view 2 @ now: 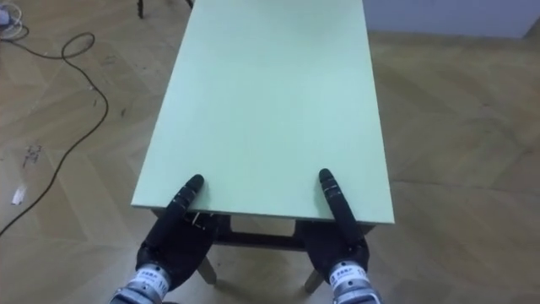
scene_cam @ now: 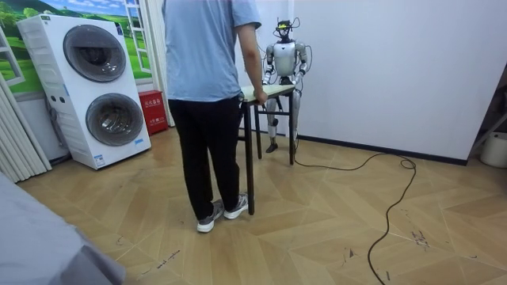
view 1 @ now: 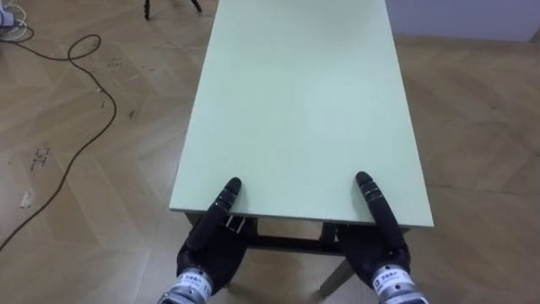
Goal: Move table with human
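A long pale green table (view 1: 295,101) with a dark frame stretches away from me. My left hand (view 1: 207,245) clamps its near edge at the left, thumb on top and the rest of the hand under the board. My right hand (view 1: 380,245) holds the same edge further right in the same way. In the room view a person (scene_cam: 206,79) in a blue shirt and black trousers stands at the other end of the table (scene_cam: 265,91), one hand (scene_cam: 258,97) on its edge. I stand facing that person, close to the white wall.
A dark cable (view 1: 84,143) snakes over the wooden floor to my left, and the same cable (scene_cam: 396,198) crosses the floor on the room view's right. Stacked washing machines (scene_cam: 95,87) and a red box (scene_cam: 150,111) stand beyond the person. Black stand legs (view 1: 173,7) show past the table's far left corner.
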`<state>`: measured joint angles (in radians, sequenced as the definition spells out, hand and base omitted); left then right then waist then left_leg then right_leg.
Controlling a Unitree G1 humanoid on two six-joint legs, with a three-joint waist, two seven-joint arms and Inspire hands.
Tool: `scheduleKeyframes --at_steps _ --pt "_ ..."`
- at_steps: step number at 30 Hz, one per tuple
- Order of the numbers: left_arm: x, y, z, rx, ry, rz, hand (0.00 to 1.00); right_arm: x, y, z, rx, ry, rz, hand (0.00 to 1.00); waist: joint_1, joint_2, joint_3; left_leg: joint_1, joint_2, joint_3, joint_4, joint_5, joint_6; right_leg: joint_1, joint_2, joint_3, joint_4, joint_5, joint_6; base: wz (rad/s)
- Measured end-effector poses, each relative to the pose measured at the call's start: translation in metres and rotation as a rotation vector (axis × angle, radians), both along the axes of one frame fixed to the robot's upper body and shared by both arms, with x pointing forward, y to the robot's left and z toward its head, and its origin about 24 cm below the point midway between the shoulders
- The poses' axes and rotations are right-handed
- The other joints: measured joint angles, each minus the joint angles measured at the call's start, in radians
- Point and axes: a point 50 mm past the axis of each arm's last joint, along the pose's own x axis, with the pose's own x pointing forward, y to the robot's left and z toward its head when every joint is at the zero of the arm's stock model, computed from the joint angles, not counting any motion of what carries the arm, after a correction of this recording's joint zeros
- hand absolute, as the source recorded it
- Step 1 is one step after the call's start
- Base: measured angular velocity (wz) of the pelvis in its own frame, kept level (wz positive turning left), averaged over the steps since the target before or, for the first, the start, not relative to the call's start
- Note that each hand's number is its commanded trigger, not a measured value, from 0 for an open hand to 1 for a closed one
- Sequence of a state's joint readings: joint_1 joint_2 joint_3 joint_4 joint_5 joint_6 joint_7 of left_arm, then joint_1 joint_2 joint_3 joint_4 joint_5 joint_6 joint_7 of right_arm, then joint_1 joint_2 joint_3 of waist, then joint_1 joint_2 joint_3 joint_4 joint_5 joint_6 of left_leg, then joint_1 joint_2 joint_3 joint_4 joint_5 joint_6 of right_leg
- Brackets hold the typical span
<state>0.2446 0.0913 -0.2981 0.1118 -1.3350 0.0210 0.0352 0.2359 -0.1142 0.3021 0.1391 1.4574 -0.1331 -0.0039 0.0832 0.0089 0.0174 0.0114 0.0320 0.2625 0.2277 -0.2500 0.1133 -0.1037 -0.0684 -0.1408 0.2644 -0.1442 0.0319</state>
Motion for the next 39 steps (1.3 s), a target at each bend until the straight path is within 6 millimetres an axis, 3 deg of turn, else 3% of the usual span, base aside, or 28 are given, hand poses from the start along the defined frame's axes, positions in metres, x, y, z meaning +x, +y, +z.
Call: scheduleKeyframes --at_steps 9,20,24,28,30,31,32,33,34,35,36,37,39 --pt "0.0 0.0 0.0 -0.007 0.003 0.006 1.0 0.001 0.001 0.002 -0.018 -0.013 0.003 1.0 0.003 0.003 0.002 -0.021 0.025 -0.014 0.008 0.005 -0.019 0.004 0.02 -0.026 -0.028 0.012 -0.019 0.04" --pt "0.0 0.001 0.0 -0.004 0.003 0.005 1.0 0.003 -0.002 0.003 -0.022 -0.02 0.002 1.0 -0.023 0.007 0.0037 -0.036 0.023 -0.036 0.012 0.005 -0.02 0.001 0.013 -0.043 -0.024 0.012 -0.019 0.06" --pt "-0.002 0.0 -0.001 -0.008 0.007 0.001 1.0 0.001 -0.001 0.002 -0.022 -0.015 0.012 1.0 -0.034 0.006 0.0039 -0.049 0.015 -0.044 0.05 0.005 -0.019 -0.022 -0.003 -0.052 0.041 0.01 -0.017 0.07" --pt "-0.002 0.0 -0.001 -0.014 0.008 0.003 1.0 0.003 -0.001 0.003 -0.015 -0.016 0.02 1.0 -0.057 0.0 0.0015 -0.099 -0.014 -0.041 0.096 0.005 -0.017 -0.106 -0.022 0.046 0.142 0.012 -0.014 0.0" --pt "-0.002 0.0 -0.001 -0.016 0.007 0.004 1.0 0.003 -0.001 0.003 -0.016 -0.017 0.021 1.0 -0.065 -0.003 0.0021 -0.117 -0.01 0.018 0.09 0.017 0.012 -0.114 -0.042 0.05 0.174 -0.002 0.009 0.29" --pt "-0.001 -0.002 -0.001 -0.012 0.01 -0.013 1.0 -0.002 -0.002 0.0 -0.001 -0.002 -0.003 1.0 -0.089 -0.022 0.0014 -0.118 -0.022 0.098 0.094 0.025 0.043 -0.125 -0.092 0.015 0.371 -0.062 0.023 0.79" --pt "-0.001 -0.004 -0.001 0.007 0.007 -0.032 1.0 -0.012 -0.002 -0.002 0.024 0.016 -0.033 1.0 -0.078 -0.059 -0.0065 -0.096 -0.046 0.145 0.077 0.029 0.049 -0.119 -0.131 0.004 0.54 -0.102 0.03 0.69" --pt "-0.002 -0.003 -0.001 0.013 0.004 -0.035 1.0 -0.014 -0.002 -0.003 0.032 0.022 -0.041 1.0 -0.068 -0.073 -0.0073 -0.093 -0.054 0.166 0.069 0.029 0.049 -0.11 -0.142 0.003 0.584 -0.113 0.03 -0.04" --pt "-0.001 0.0 0.0 0.025 -0.003 -0.031 1.0 -0.014 -0.002 -0.003 0.03 0.022 -0.041 1.0 -0.047 -0.088 -0.004 -0.098 -0.056 0.208 0.079 0.03 0.05 -0.076 -0.153 0.004 0.589 -0.114 0.03 -0.66" --pt "-0.002 0.003 -0.001 0.025 -0.006 -0.026 1.0 -0.013 0.0 -0.002 0.023 0.014 -0.028 1.0 -0.018 -0.089 -0.0045 -0.111 -0.052 0.235 0.096 0.029 0.051 -0.039 -0.159 0.011 0.514 -0.114 0.029 -0.84" --pt "-0.002 0.004 -0.001 0.023 -0.01 -0.022 1.0 -0.012 0.0 -0.001 0.019 0.009 -0.02 1.0 -0.005 -0.089 -0.0041 -0.121 -0.046 0.235 0.107 0.029 0.051 -0.017 -0.159 0.017 0.455 -0.121 0.033 -0.94" --pt "-0.003 0.006 -0.001 0.017 -0.019 -0.011 1.0 -0.008 0.005 0.001 0.016 -0.004 0.002 1.0 0.012 -0.087 -0.0026 -0.149 -0.033 0.221 0.136 0.028 0.05 0.017 -0.15 0.011 0.345 -0.153 0.044 -0.79" --pt "-0.002 0.009 0.001 0.011 -0.032 0.004 1.0 0.0 0.008 0.005 0.003 -0.028 0.022 1.0 0.027 -0.077 0.0061 -0.23 0.01 0.165 0.262 0.022 0.038 0.051 -0.108 0.009 0.232 -0.148 0.039 -0.51"
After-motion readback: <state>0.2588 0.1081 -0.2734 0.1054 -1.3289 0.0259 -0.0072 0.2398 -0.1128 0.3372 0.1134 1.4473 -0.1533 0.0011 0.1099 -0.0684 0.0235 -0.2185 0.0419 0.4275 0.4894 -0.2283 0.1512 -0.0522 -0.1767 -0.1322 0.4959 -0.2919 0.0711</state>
